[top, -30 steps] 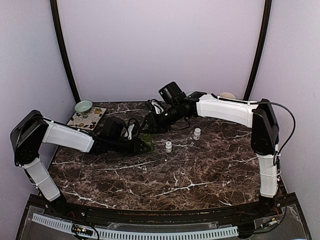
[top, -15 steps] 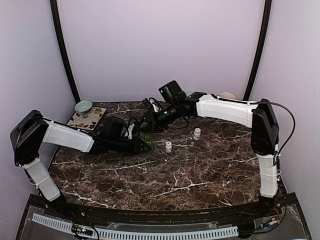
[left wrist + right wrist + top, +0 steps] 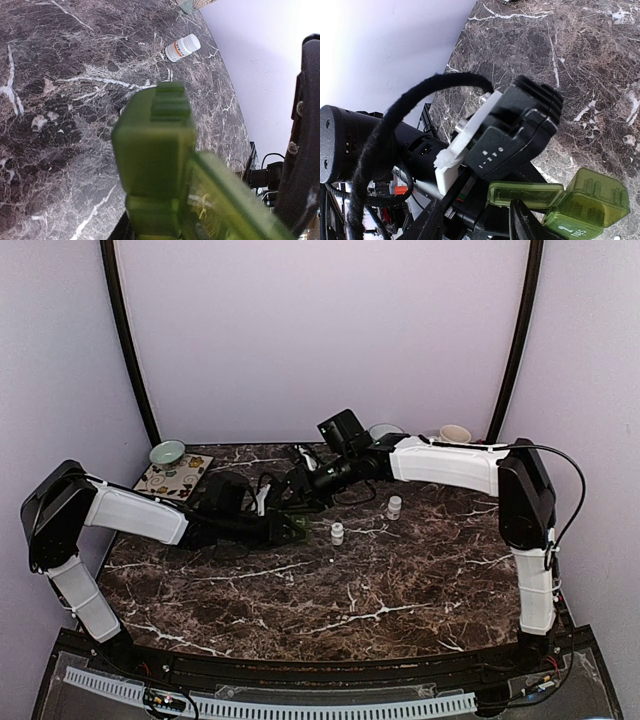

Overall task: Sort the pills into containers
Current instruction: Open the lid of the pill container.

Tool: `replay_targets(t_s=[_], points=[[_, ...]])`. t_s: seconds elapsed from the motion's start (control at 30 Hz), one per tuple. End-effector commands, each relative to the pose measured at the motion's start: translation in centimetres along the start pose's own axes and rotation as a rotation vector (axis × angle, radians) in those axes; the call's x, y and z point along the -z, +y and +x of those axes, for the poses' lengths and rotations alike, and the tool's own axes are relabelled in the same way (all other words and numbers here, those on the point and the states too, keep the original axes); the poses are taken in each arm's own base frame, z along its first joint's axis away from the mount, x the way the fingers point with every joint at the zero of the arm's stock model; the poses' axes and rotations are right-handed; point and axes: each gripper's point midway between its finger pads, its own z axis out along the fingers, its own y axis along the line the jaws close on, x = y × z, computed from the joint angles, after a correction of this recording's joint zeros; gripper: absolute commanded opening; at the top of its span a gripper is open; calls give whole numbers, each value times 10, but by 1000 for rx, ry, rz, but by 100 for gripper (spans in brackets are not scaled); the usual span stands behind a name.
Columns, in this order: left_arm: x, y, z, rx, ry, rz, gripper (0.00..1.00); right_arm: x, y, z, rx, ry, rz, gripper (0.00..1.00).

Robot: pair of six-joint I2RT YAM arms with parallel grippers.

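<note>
Pill organizer, translucent green, lies a little toward ten o'clock from the middle of the dark marble table in the overhead view. One hinged lid is flipped open beside its ribbed body. The left gripper reaches in from nine o'clock with its fingers clenched on the organizer, which fills much of the left wrist view. The right gripper comes in from two o'clock and hangs over the same spot with its fingers spread apart. One fingertip overlaps the open lid, but whether it touches cannot be told. A small white pill bottle stands at three o'clock from the organizer, near it. A second white bottle stands farther out at two o'clock. A pale green bowl and a patterned tile occupy the table's ten o'clock corner. A cream cup sits at its one o'clock edge.
</note>
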Motion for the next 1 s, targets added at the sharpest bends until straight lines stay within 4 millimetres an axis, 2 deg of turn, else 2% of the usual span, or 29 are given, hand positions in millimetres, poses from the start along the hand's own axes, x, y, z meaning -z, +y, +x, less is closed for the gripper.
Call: replay_targets(t_s=[0.0,0.43,0.77,0.97], points=[[12,-23,-7,-38,-30,84,22,-4,-5,-6,-11,-16,-34,45],[20,-39,-4,-62,-38,168,22,-2,-13,-5,-21,-26,-30,45],[32,-58,1,-81,-4,302,22,21,18,-12,94,-68,-66,47],[38,-69,4,-98,36,362,22,35,24,-6,164,-64,-28,49]])
